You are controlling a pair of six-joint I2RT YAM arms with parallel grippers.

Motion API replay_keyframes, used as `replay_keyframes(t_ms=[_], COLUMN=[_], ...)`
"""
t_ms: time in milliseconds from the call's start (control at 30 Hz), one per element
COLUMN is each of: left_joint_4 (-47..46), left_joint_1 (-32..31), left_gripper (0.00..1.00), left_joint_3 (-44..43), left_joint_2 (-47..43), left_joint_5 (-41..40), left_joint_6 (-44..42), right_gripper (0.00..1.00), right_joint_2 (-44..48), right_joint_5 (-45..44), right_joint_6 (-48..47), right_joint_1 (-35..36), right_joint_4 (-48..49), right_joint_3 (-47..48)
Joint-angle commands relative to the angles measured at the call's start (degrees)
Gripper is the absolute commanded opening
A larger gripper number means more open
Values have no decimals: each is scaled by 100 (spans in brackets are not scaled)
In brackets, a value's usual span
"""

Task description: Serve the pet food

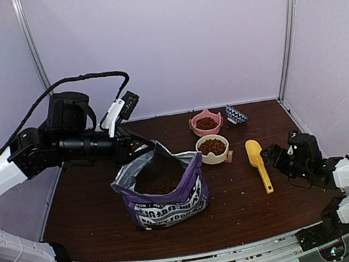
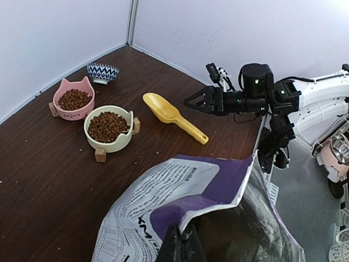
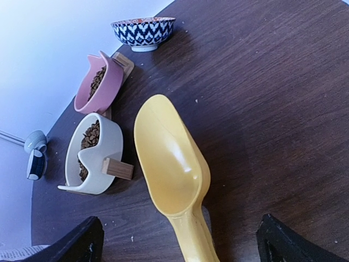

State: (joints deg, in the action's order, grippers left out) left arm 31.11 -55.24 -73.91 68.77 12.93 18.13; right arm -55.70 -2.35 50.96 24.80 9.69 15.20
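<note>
A purple pet food bag [image 1: 172, 201] stands open in the middle of the table, with dark kibble [image 1: 163, 187] showing inside. My left gripper [image 2: 185, 240] is shut on the bag's [image 2: 180, 191] upper rim and holds it up. More kibble fills the pink bowl [image 1: 206, 123] and the cream bowl [image 1: 212, 146]. The empty yellow scoop [image 3: 169, 158] lies flat on the table to the right of the cream bowl [image 3: 92, 155]. My right gripper [image 3: 182, 243] is wide open just to the right of the scoop, its fingers on either side of the handle and not touching it.
A small blue-and-white patterned bowl [image 1: 235, 114] sits at the back, right of the pink bowl [image 3: 98, 82]. Both cat-shaped bowls rest on small wooden blocks. A few stray kibble crumbs lie on the dark wood table [image 1: 94, 210]. White walls close in the back and sides.
</note>
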Motion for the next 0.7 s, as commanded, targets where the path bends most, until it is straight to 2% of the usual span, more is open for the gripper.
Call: replay_keyframes(t_ms=[0, 167, 300, 400, 500, 567, 667], left_joint_4=[-976, -1000, -1019, -1033, -1034, -1037, -1025], left_joint_1=[4, 5, 5, 4, 0, 5, 5], left_gripper=[0, 0, 0, 0, 0, 0, 0], left_joint_3=[-110, -128, -155, -175, -192, -179, -181], left_joint_2=[-266, -251, -200, -147, -128, -140, -145], left_joint_5=[-71, -71, -47, -36, -41, -57, -51], left_joint_6=[33, 32, 28, 24, 32, 39, 41], right_gripper=[100, 100, 100, 100, 100, 99, 97], right_joint_2=[388, 860, 917, 780, 592, 408, 22], right_joint_5=[-629, 50, 760, 1576, 2522, 2804, 2874], right_joint_6=[-290, -1100, -1596, -1716, -1663, -1778, -2324], right_joint_1=[34, 104, 543, 1115, 1647, 2098, 2833], right_joint_4=[-985, -1323, -1640, -1381, -662, -397, -784], right_joint_3=[345, 898, 1917, 2498, 2823, 3089, 3668])
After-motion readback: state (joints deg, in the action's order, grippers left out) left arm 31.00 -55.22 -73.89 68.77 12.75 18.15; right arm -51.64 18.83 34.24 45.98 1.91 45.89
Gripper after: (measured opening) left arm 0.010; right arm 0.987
